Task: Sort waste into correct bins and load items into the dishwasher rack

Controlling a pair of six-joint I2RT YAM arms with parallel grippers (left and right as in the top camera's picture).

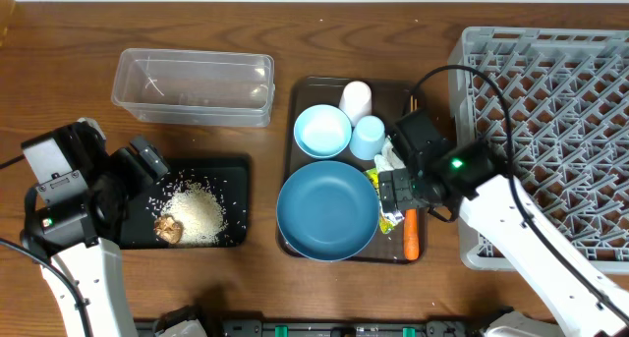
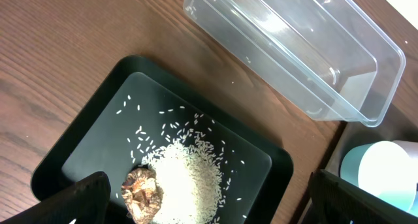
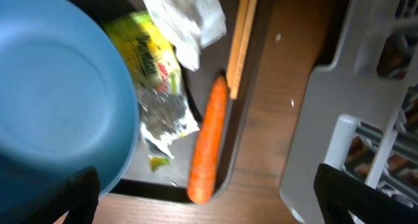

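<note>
White rice (image 1: 201, 214) and a brown food lump (image 1: 169, 229) lie in the black tray (image 1: 231, 170). My left gripper (image 1: 147, 195) hangs open over them; the left wrist view shows the rice (image 2: 189, 178) and lump (image 2: 142, 192) between its fingers (image 2: 81, 199). The clear tub (image 1: 192, 86) stands behind. My right gripper (image 1: 401, 201) is open above the carrot (image 3: 208, 142), foil wrapper (image 3: 153, 67), tissue (image 3: 186, 18) and chopsticks (image 3: 238, 41). The blue plate (image 1: 327, 209), bowl (image 1: 322, 131), light-blue cup (image 1: 369, 138) and white cup (image 1: 356, 98) sit beside them.
The dishes and waste rest on a dark brown serving tray (image 1: 314, 86) in the middle. The grey dishwasher rack (image 1: 550, 131) fills the right side, its corner (image 3: 339, 87) close to the right gripper. Bare wooden table (image 1: 59, 72) lies at far left.
</note>
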